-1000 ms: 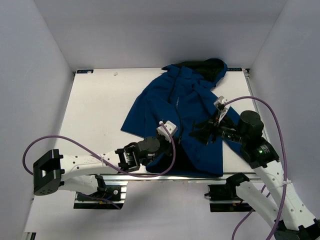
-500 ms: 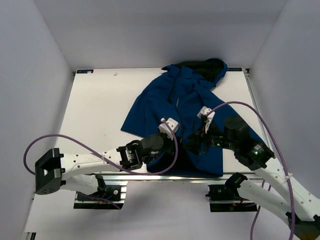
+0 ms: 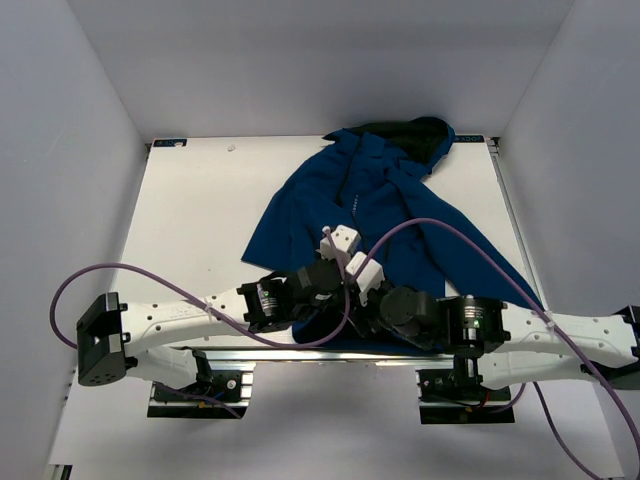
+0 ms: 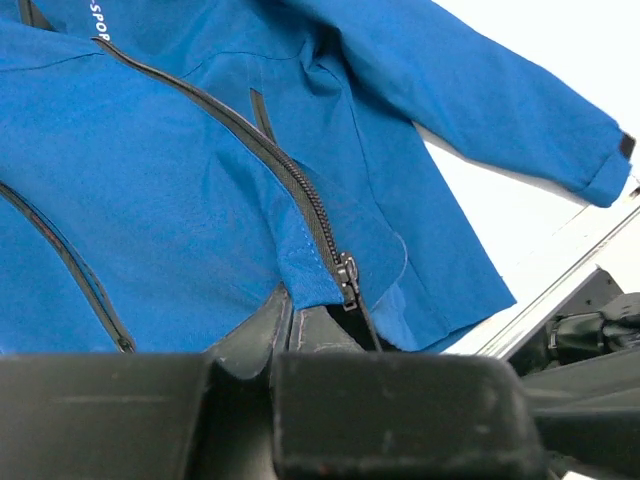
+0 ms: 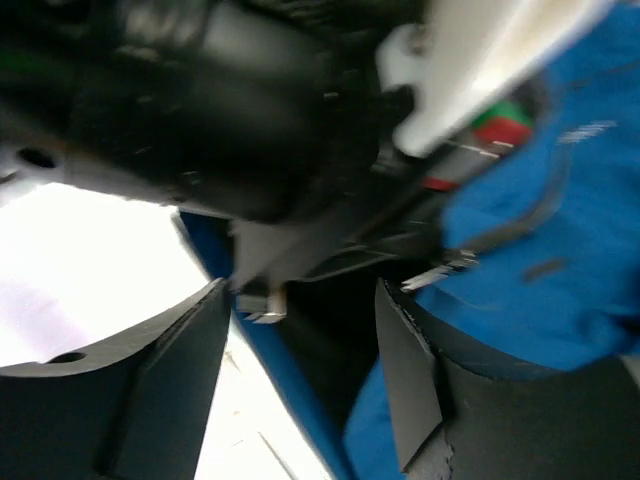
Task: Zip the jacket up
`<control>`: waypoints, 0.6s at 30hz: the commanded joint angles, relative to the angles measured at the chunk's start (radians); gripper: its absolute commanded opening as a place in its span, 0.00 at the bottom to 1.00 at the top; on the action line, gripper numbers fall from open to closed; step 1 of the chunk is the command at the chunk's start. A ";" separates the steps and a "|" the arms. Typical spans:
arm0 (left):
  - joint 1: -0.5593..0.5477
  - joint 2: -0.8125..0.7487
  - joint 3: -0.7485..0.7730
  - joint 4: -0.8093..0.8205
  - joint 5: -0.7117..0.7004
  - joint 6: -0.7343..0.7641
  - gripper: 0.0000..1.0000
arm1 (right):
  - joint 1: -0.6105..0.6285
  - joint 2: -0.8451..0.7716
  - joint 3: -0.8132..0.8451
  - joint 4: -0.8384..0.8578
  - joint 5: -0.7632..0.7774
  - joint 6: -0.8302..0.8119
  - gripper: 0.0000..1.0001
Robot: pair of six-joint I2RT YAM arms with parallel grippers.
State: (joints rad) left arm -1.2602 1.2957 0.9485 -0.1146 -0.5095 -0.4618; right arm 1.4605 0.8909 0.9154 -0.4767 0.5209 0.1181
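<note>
Both arms converge on the slider [image 4: 348,272] at the foot of a royal-blue jacket [image 3: 400,210] spread on the white desk [image 3: 200,210]. The slider sits just above the hem [image 4: 440,320], at the desk's near edge. From it the dark zipper [image 4: 290,180] runs away toward the hood [image 3: 425,135] at the garment's far end, and a sleeve [image 4: 500,100] lies off to one side.

The left arm [image 3: 180,318] reaches in beside the slider. Its wrist view shows the left jaws pressed together on the fabric directly beneath the slider, apparently to anchor the hem so the track can be drawn taut.

The right arm [image 3: 560,335] sweeps low along the hem and stops just short of the slider. The right jaws are spread apart with nothing between them. They seem poised to take the pull tab, though the right wrist view is too blurred to place the tab with certainty.

With the slider this low, nearly all of the closing appears yet to be done. A weak hold on the hem would let the cloth bunch up once the slider is pulled.
</note>
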 commanded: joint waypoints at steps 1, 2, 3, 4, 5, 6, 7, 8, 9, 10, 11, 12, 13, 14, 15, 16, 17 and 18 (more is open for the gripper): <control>-0.007 -0.021 0.024 -0.043 -0.006 -0.057 0.00 | 0.113 0.034 0.083 -0.025 0.338 -0.032 0.64; -0.007 -0.024 0.024 -0.043 -0.004 -0.057 0.00 | 0.126 0.034 0.089 -0.046 0.375 -0.005 0.64; -0.008 -0.030 0.019 -0.043 -0.004 -0.057 0.00 | 0.133 0.033 0.095 -0.059 0.376 0.003 0.64; -0.008 -0.030 0.018 -0.043 -0.003 -0.060 0.00 | 0.138 0.031 0.106 -0.069 0.376 0.012 0.64; -0.008 -0.033 0.015 -0.039 -0.001 -0.058 0.00 | 0.138 0.029 0.112 -0.089 0.384 0.020 0.64; -0.008 -0.036 0.012 -0.037 0.003 -0.058 0.00 | 0.139 0.028 0.120 -0.103 0.389 0.043 0.64; -0.008 -0.036 0.012 -0.040 0.002 -0.061 0.00 | 0.139 0.028 0.134 -0.137 0.413 0.058 0.64; -0.008 -0.036 0.013 -0.043 0.002 -0.063 0.00 | 0.138 0.026 0.138 -0.137 0.425 0.075 0.64; -0.008 -0.036 0.019 -0.048 0.000 -0.066 0.00 | 0.138 0.020 0.140 -0.155 0.436 0.092 0.64; -0.007 -0.036 0.021 -0.051 0.002 -0.070 0.00 | 0.139 0.016 0.135 -0.157 0.444 0.094 0.64; -0.008 -0.036 0.024 -0.051 0.002 -0.072 0.00 | 0.138 0.014 0.126 -0.157 0.432 0.094 0.64; -0.007 -0.036 0.030 -0.053 0.006 -0.074 0.00 | 0.139 0.008 0.120 -0.151 0.415 0.088 0.64; -0.008 -0.035 0.033 -0.053 0.008 -0.077 0.00 | 0.138 0.003 0.111 -0.145 0.377 0.081 0.65; -0.008 -0.033 0.036 -0.056 0.009 -0.080 0.00 | 0.139 0.003 0.085 -0.132 0.366 0.072 0.65; -0.008 -0.030 0.041 -0.059 0.011 -0.083 0.00 | 0.138 -0.004 0.071 -0.122 0.366 0.068 0.65; -0.008 -0.027 0.045 -0.059 0.017 -0.084 0.00 | 0.139 -0.007 0.057 -0.109 0.382 0.066 0.66; -0.007 -0.026 0.047 -0.057 0.019 -0.086 0.00 | 0.138 -0.018 0.034 -0.108 0.396 0.069 0.66; -0.007 -0.024 0.045 -0.057 0.023 -0.089 0.00 | 0.138 -0.027 0.025 -0.102 0.404 0.074 0.66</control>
State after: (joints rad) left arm -1.2606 1.2881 0.9550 -0.1501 -0.5106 -0.5396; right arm 1.6005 0.8986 0.9718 -0.5774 0.8326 0.1867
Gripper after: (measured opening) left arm 0.068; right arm 0.661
